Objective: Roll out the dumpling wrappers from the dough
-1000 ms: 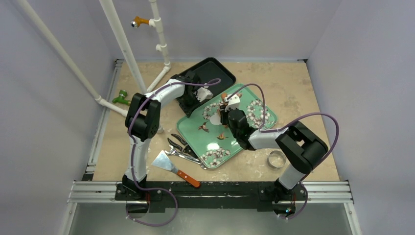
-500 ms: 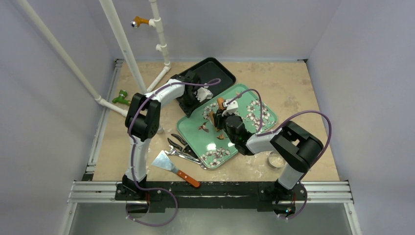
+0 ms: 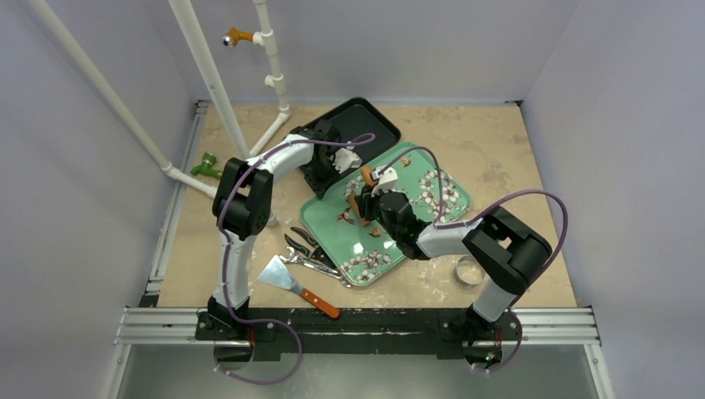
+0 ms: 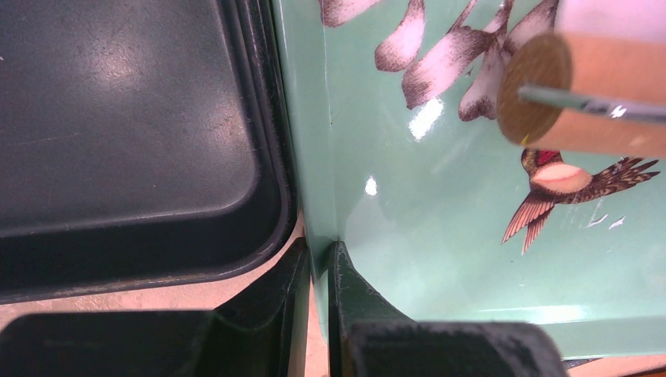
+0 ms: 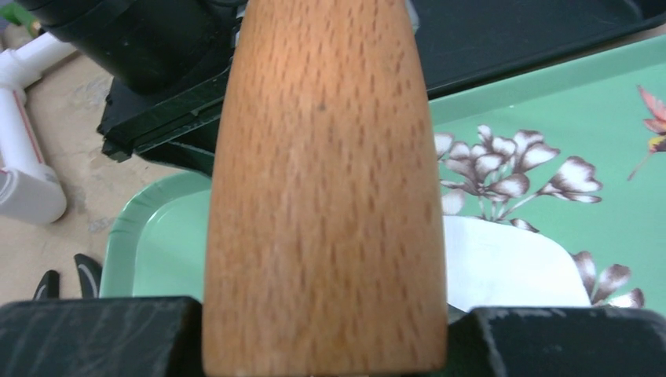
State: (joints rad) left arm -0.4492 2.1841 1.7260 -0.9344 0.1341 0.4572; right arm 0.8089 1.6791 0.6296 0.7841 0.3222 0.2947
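Right wrist view: right claw (image 5: 326,342) clamped on the rolling pin (image 5: 322,181), poised over the dumpling wrapper (image 5: 510,267) on the green tray (image 5: 550,102) near its far-left edge, contact unclear, while the left claw (image 4: 318,259) pinches the tray's rim, probably steadying it.

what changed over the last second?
Right gripper, gripping the rolling pin, swung left across the green tray, over the dough disc. Left gripper stayed clamped on the tray rim; black tray and scraper unmoved.
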